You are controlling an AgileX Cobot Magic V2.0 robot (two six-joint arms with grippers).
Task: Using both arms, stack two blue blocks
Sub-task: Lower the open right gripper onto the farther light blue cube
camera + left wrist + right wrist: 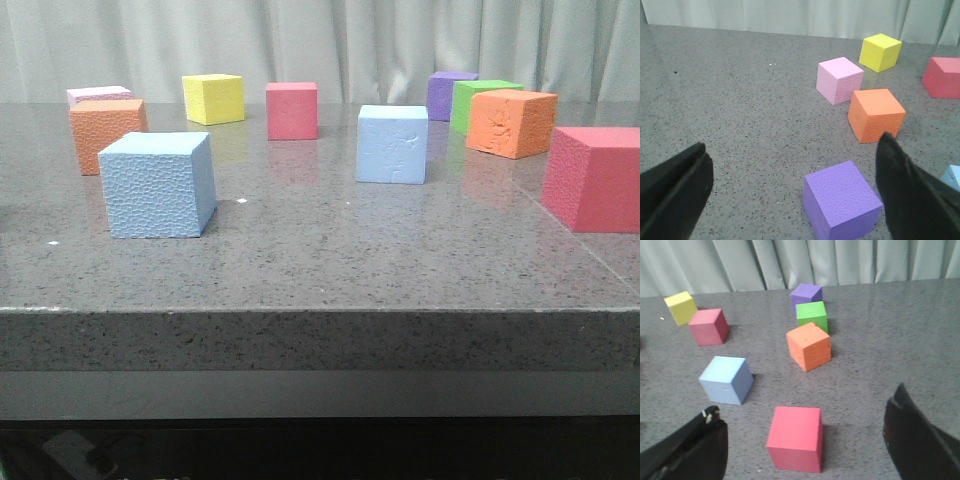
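Front, left-wrist and right-wrist views of a speckled grey stone tabletop [320, 270] backed by a pale curtain [350, 40]. In the front view the pebbly-textured light blue foam cube [158, 184] sat at about 9 o'clock of the table's centre, close to the near edge, and the smoother light blue foam cube with small dents [392, 144] sat at about 1 o'clock, well apart from it; both rested flat on the tabletop, unstacked and untouched. An orange textured foam cube [106, 131] stood just behind the pebbly cube at 11 o'clock of it, with a pale pink foam cube [98, 95] behind that. A yellow foam cube [213, 98] and a red foam cube [292, 110] lay toward 12 o'clock. A second orange foam cube [510, 123], a green foam cube [480, 97] and a purple foam cube [450, 93] clustered at 2 o'clock, and a larger-looking red foam cube [595, 178] sat at 3 o'clock. The left gripper [790, 165] was spread wide above a second purple foam cube [841, 201], gripping nothing. The right gripper [805, 435] was likewise spread wide, the near red cube between its fingers in view, untouched.
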